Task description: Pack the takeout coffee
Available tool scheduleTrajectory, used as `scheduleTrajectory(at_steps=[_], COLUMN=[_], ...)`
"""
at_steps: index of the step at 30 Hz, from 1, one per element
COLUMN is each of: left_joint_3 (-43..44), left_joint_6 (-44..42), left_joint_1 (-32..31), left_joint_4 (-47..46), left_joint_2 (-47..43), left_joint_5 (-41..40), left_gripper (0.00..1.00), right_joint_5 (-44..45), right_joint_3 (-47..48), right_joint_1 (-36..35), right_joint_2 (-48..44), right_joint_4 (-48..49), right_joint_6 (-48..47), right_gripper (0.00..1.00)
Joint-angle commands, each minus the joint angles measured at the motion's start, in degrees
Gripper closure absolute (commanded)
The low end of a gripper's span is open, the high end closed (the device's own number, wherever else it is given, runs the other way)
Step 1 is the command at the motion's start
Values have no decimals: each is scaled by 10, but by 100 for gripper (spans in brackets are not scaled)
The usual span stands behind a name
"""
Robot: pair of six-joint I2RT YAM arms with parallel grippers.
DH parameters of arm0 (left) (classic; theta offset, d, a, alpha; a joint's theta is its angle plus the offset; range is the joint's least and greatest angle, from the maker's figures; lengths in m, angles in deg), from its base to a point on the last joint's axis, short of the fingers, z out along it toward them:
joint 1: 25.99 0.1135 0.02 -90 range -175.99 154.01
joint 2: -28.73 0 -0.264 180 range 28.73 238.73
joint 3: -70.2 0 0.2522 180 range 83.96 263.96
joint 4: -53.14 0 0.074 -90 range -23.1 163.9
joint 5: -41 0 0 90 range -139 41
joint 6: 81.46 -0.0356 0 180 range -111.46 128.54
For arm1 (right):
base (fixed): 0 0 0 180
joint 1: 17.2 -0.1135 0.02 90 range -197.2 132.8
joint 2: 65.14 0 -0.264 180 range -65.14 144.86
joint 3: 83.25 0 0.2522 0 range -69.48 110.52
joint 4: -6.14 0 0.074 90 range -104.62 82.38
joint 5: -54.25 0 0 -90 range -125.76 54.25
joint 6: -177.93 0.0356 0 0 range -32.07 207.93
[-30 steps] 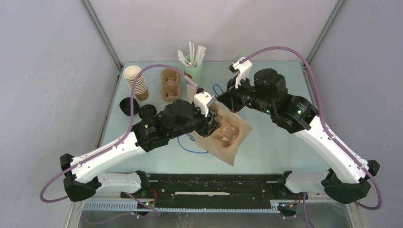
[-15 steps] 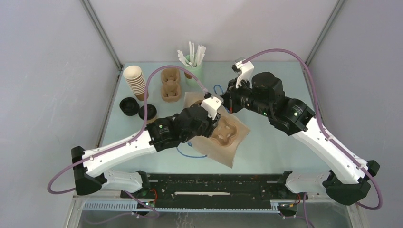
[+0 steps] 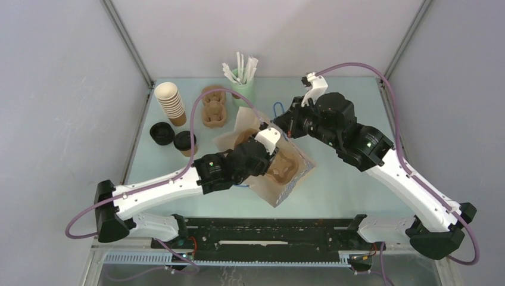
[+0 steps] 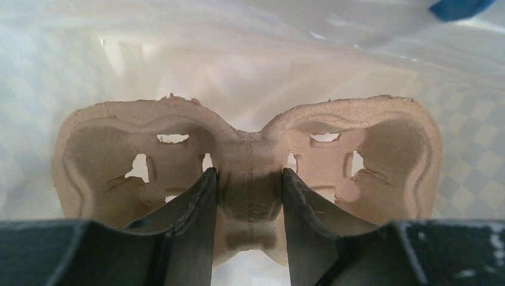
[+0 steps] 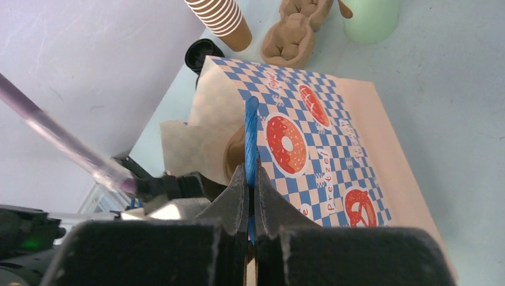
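One takeout coffee (image 3: 186, 142), a brown cup with a black lid, stands at the table's left, away from both grippers. It is mostly hidden behind the bag in the right wrist view. My left gripper (image 4: 250, 179) is shut on the middle bridge of a pulp cup carrier (image 4: 387, 155), and both its cup wells are empty. The carrier (image 3: 286, 168) sits inside the mouth of a paper bag (image 3: 271, 193) printed with blue checks. My right gripper (image 5: 251, 179) is shut on the bag's blue handle (image 5: 251, 128) and holds it up at the bag's far side (image 3: 282, 124).
A stack of lidless brown cups (image 3: 170, 101) and a loose black lid (image 3: 161, 133) stand at the left. A second pulp carrier (image 3: 213, 109) and a green cup of white sticks (image 3: 243, 83) are at the back. Grey walls close in on both sides.
My left arm has pushed the carrier down into the bag. The right gripper has kept the handle held up, and the bag's mouth now stands raised and wider.
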Motion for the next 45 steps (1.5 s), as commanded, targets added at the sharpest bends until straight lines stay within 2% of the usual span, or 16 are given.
scheduleTrajectory(at_steps=[1, 18, 41, 45], left_joint_3=[-19, -65, -31, -37], left_joint_6=[11, 8, -104, -139], left_joint_1=[-7, -6, 18, 19], left_joint_4=[-21, -87, -153, -183], left_joint_2=[15, 21, 102, 94], left_joint_5=[-21, 16, 38, 73], left_gripper=[69, 69, 69, 68], right_joint_5=[-10, -199, -399, -431], right_joint_3=[-4, -55, -68, -68], right_joint_1=[18, 141, 268, 292], right_joint_2=[-19, -31, 21, 31], right_joint_4=[42, 79, 90, 90], right_joint_6=[64, 137, 193, 192], right_gripper=[100, 100, 100, 100])
